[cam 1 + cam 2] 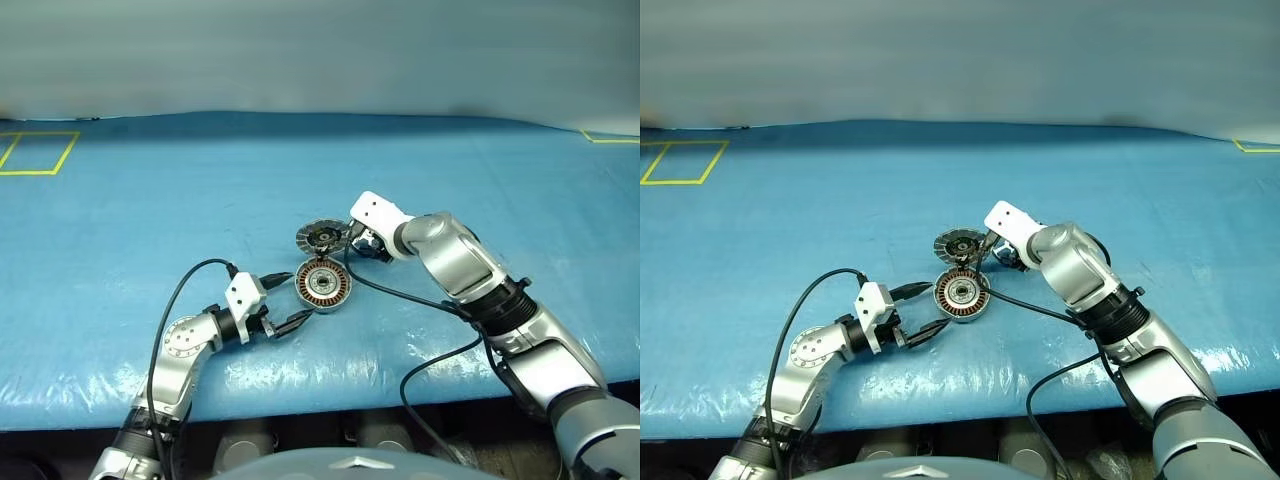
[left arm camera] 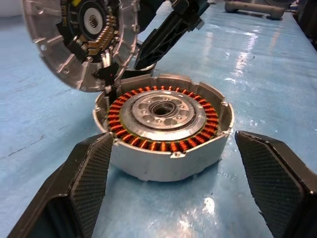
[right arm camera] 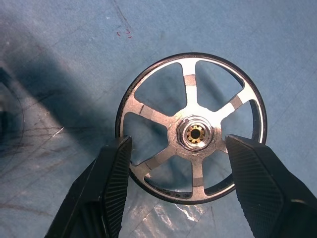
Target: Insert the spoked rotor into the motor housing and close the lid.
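- Left claw (image 1: 283, 303) sits low over the blue tabletop (image 1: 120, 230), fingers spread wide, nothing held
- Its two black fingers (image 2: 86, 178) flank the motor housing (image 1: 323, 285), one at each side, with a gap at both
- The motor housing lies flat on the tabletop, copper windings ringed round the metal hub, open on top
- The lid (image 1: 320, 237) stands tipped up just behind the housing, silver segments and dark centre showing
- Right claw (image 3: 176, 168) is angled downward just beside the lid, jaws parted
- The spoked rotor (image 3: 191, 133) lies flat on the tabletop between those fingers; whether they press its rim I cannot tell
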Tool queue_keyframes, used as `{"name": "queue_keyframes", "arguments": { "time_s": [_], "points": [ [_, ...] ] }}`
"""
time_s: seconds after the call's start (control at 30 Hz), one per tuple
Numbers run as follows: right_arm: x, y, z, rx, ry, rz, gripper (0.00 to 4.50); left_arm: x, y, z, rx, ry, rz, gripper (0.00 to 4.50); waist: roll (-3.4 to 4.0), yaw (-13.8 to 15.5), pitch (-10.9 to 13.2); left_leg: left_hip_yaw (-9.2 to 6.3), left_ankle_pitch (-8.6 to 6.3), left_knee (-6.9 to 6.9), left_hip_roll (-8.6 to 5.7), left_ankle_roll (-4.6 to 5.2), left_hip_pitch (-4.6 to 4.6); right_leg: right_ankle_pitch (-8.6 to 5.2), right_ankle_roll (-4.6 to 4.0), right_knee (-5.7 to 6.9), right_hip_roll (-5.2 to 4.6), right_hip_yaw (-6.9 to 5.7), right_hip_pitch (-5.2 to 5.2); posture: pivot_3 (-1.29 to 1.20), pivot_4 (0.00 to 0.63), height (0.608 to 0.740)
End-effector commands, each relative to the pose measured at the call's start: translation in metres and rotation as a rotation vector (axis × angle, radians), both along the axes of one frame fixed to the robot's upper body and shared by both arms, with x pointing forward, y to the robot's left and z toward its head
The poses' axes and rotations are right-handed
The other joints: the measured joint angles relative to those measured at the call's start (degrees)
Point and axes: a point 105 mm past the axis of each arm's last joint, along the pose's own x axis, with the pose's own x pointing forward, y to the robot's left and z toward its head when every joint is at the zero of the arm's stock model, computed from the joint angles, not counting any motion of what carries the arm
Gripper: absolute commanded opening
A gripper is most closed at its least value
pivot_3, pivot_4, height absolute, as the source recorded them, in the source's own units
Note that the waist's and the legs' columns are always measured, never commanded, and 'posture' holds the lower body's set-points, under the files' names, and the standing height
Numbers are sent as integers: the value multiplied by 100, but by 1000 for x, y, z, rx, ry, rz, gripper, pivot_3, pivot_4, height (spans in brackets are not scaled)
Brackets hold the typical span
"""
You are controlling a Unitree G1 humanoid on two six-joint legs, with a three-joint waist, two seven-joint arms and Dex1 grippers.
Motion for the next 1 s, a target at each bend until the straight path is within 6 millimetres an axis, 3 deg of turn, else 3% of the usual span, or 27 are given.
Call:
{"name": "queue_keyframes", "arguments": {
  "time_s": [0.03,0.17,0.4,0.7,0.87,1.0],
  "points": [
    [-3,-1,-2,15,12,-6,3155,4,8,6,-9,-39,13,4212,0,-1,0,0,0,0,0,0,1,0,0,0,0,0,1,0,150,740],
    [-8,5,-5,37,20,17,2225,2,9,3,-10,-31,-1,4212,-1,2,0,0,0,0,-1,0,0,0,0,-1,-1,0,1,0,150,740],
    [-13,-4,-9,14,15,2,26,2,12,0,-6,-29,0,4212,-1,-26,-2,3,1,0,3,-2,6,0,-1,1,0,0,3,0,150,740],
    [-28,-13,-3,60,40,10,26,5,13,-2,1,-32,8,4212,-1,17,-2,-3,1,2,-1,-2,1,0,-2,0,-2,0,2,0,150,740],
    [-37,1,21,139,-36,129,26,-4,0,-1,-14,-41,-8,4212,0,-6,0,0,-2,0,0,2,-3,1,2,-6,-3,0,-1,0,150,740],
    [-22,-8,39,115,-126,64,26,-4,-1,1,-12,-46,-2,4212,0,1,0,0,-1,1,1,1,-1,-2,-2,-3,-3,-1,-2,0,150,740]
  ]
}}
